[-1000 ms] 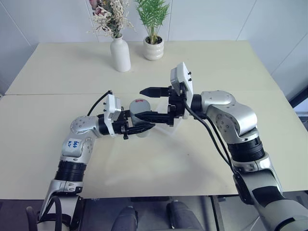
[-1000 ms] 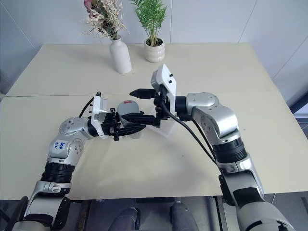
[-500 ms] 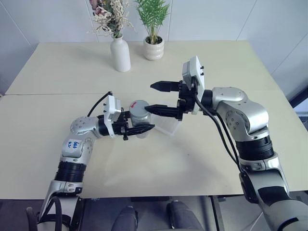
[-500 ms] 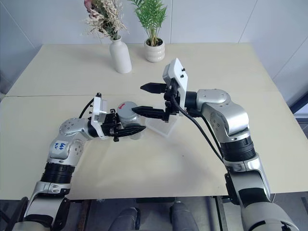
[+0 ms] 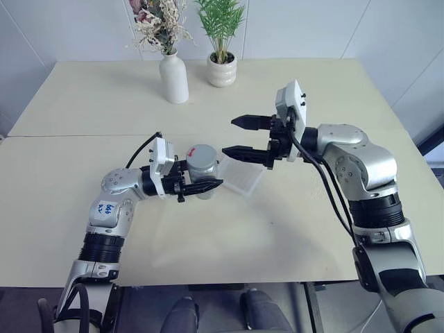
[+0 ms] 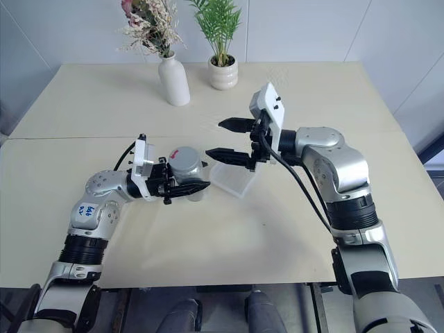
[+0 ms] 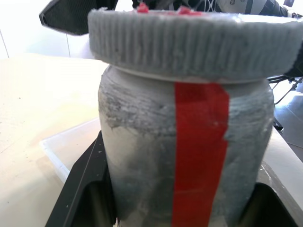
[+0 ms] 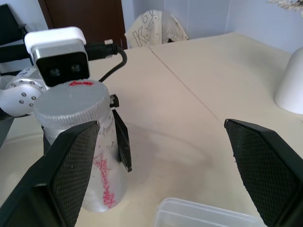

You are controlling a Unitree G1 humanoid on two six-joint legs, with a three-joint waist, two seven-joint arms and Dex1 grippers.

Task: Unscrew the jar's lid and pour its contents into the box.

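Jar (image 5: 202, 170) is held upright above the desk (image 5: 291, 208), near its middle, grey lid (image 5: 201, 153) on top. Red strip runs down the jar's side; red mark on the lid top. Left gripper (image 5: 205, 184) is clamped on the jar body, one finger on each side, below the lid. Box (image 5: 240, 175) lies flat on the desk just beside the jar, on the right arm's side. Right gripper (image 5: 234, 136) hangs above the box, clear of the lid, fingers spread wide and holding nothing, pointing toward the jar. Contents cannot be made out through the jar wall. White vase (image 5: 173, 78) and plant pot (image 5: 221, 70) stand at the far edge of the desk.
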